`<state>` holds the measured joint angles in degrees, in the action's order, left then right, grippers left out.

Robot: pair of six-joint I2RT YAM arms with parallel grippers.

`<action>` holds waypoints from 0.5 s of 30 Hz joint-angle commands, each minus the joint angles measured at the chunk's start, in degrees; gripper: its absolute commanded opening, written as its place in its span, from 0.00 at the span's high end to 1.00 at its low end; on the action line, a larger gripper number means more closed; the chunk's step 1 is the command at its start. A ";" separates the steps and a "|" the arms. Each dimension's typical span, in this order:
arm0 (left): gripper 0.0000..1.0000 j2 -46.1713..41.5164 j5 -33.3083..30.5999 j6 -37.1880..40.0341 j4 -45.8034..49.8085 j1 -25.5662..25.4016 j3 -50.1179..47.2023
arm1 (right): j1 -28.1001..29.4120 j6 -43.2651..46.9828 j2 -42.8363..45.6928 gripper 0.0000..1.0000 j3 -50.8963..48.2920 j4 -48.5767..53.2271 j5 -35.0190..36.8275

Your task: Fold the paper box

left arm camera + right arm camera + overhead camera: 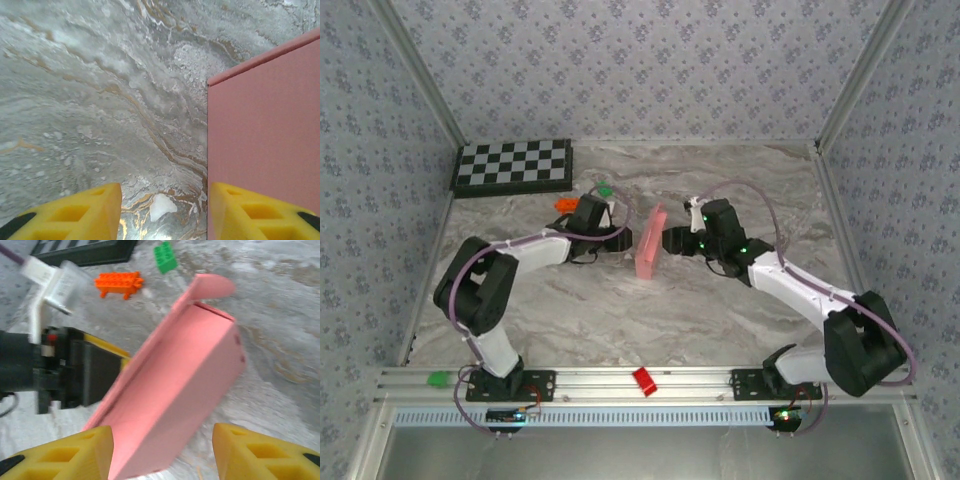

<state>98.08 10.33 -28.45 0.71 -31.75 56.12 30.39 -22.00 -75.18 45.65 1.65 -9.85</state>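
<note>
Left hand [164,194] first: its yellow fingers [75,215] are spread wide with nothing but bare table [100,100] in the gap. The box [265,125] rises as a flat pink wall right by the finger on the right of that wrist view, though I cannot tell whether the two touch. Right hand [161,431] faces it from the other side, also spread. Here the box sits beyond the fingertips and is not pinched, with clear space showing toward one finger. From above, the box stands on a long edge in the middle of the table with a hand on each flank. So how far along are we? The body looks formed, reading as a slim rectangular box rather than a flat sheet, so I judge most of the folding done. What looks left is the far end, where one rounded flap [215,285] pokes out past the opening, not yet tucked. The near end I cannot make out. An orange brick [119,284] and a green brick [165,257] lie beyond, near the checkerboard [513,166], well clear of the box.
</note>
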 commanded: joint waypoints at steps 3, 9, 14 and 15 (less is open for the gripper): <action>0.46 -7.21 -6.10 2.95 5.68 -0.53 3.15 | -3.59 -0.22 3.30 0.43 -4.12 6.66 6.34; 0.29 -10.04 -9.95 5.76 10.35 -4.85 7.78 | -6.69 0.16 4.61 0.43 -7.31 7.98 5.55; 0.23 -5.68 -11.91 8.40 17.01 -8.23 15.10 | -7.70 0.18 5.28 0.43 -8.54 7.48 5.71; 0.22 -4.11 -12.31 8.90 19.04 -8.86 17.35 | -7.83 0.17 5.39 0.43 -8.65 7.47 5.61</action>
<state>90.85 0.34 -22.31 13.17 -39.53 68.55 23.03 -21.98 -71.33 37.63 8.47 -5.10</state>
